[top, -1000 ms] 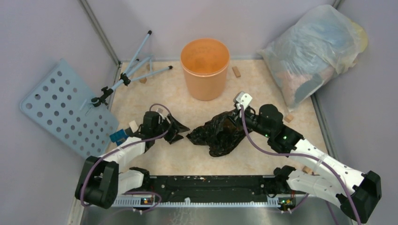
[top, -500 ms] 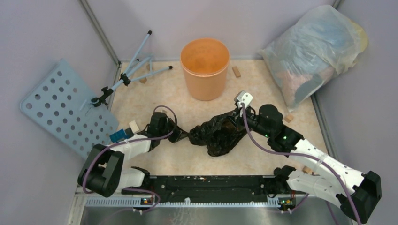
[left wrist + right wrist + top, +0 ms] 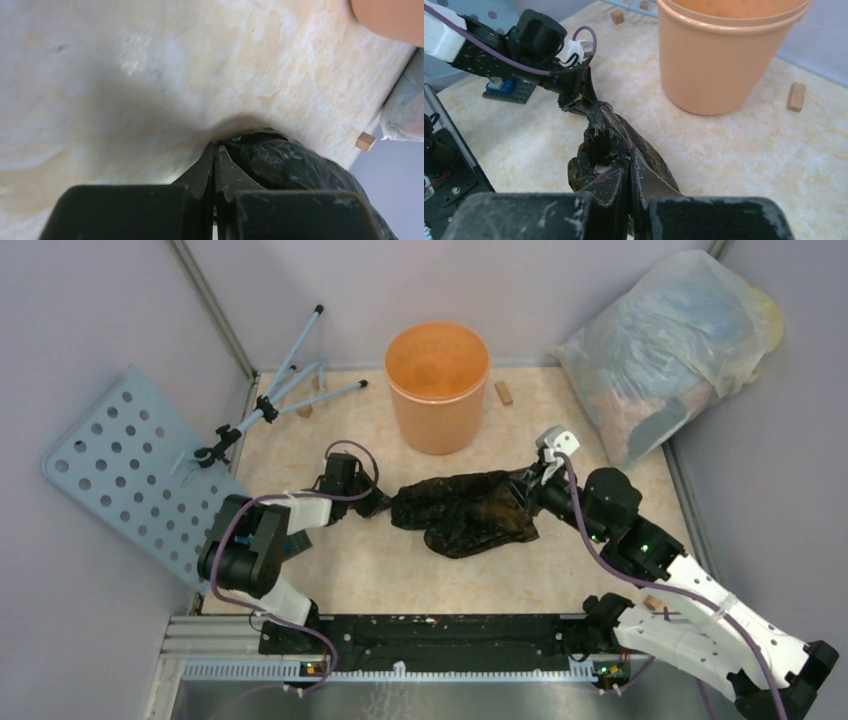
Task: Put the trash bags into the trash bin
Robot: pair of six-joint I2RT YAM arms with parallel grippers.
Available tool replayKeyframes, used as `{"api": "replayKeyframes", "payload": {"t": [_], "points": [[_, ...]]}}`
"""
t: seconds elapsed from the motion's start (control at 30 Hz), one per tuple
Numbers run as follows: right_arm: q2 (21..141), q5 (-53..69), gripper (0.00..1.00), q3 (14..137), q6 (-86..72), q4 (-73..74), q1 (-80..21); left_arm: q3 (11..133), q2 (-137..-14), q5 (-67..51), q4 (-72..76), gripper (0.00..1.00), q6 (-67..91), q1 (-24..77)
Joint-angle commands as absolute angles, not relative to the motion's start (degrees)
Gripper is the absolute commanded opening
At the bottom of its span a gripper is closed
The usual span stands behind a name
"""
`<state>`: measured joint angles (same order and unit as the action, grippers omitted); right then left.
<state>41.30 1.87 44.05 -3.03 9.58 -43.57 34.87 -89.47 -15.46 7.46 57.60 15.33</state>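
At the centre of the table, near the orange bucket, we see the black bag pinched at opposite ends by the closed left gripper and right gripper.

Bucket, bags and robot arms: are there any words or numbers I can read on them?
No readable text anywhere.
The bucket is plain orange, the black bag bears no print, and the stuffed bag shows only blurry shapes.
The blue board is too small to tell.
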Motion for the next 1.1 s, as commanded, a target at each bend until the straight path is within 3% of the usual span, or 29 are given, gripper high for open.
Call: {"api": "replayKeyframes", "payload": {"t": [0.0,0.13,0.17,0.2,0.27,0.3,0.4,0.5,0.6,0.77,0.83,0.93,1.07], "points": [[40.78,0.18,0.00,48.43,-4.60,11.61,-42.99,40.10,-93.11,-13.66,9.13,0.00,53.87,15.19],[42.07,0.18,0.00,49.07,-5.31,11.89,-42.98,43.88,-94.72,-15.04,11.16,0.00,51.90,15.21],[42.47,0.18,0.00,49.17,-5.64,11.83,-42.98,44.95,-94.77,-15.97,11.79,0.05,51.30,15.21],[42.89,-0.98,0.00,49.28,-5.85,11.76,-42.98,45.98,-94.64,-16.76,12.38,0.17,50.53,15.21],[43.47,-2.03,0.00,49.35,-6.80,11.35,-42.98,48.43,-93.88,-16.35,12.04,0.50,49.59,15.29],[43.39,-3.55,0.00,49.13,-7.72,10.87,-42.93,49.20,-93.02,-14.94,11.36,0.60,48.97,15.29],[43.01,-9.87,0.00,48.33,-10.29,9.13,-43.00,48.86,-86.90,-8.86,8.59,0.74,47.91,15.29],[42.43,-13.04,0.00,47.47,-11.91,7.65,-42.98,46.39,-80.26,-5.25,5.79,0.73,44.94,15.29],[42.89,-13.80,0.00,47.08,-12.39,6.77,-42.98,43.85,-74.59,-6.98,1.45,0.67,37.96,15.29],[44.86,-14.00,0.00,47.44,-12.57,6.26,-42.98,38.47,-65.72,-19.78,-4.75,0.53,26.04,15.29],[45.81,-14.24,0.00,47.82,-12.92,6.40,-42.98,35.55,-62.08,-27.89,-4.18,0.55,22.80,15.29],[47.27,-14.34,0.00,48.54,-13.38,6.88,-42.98,30.75,-56.17,-38.62,-0.86,0.66,21.79,16.33],[48.09,-13.82,0.00,48.88,-14.05,7.32,-42.98,25.55,-50.41,-37.17,5.59,0.74,23.36,24.30]]}}
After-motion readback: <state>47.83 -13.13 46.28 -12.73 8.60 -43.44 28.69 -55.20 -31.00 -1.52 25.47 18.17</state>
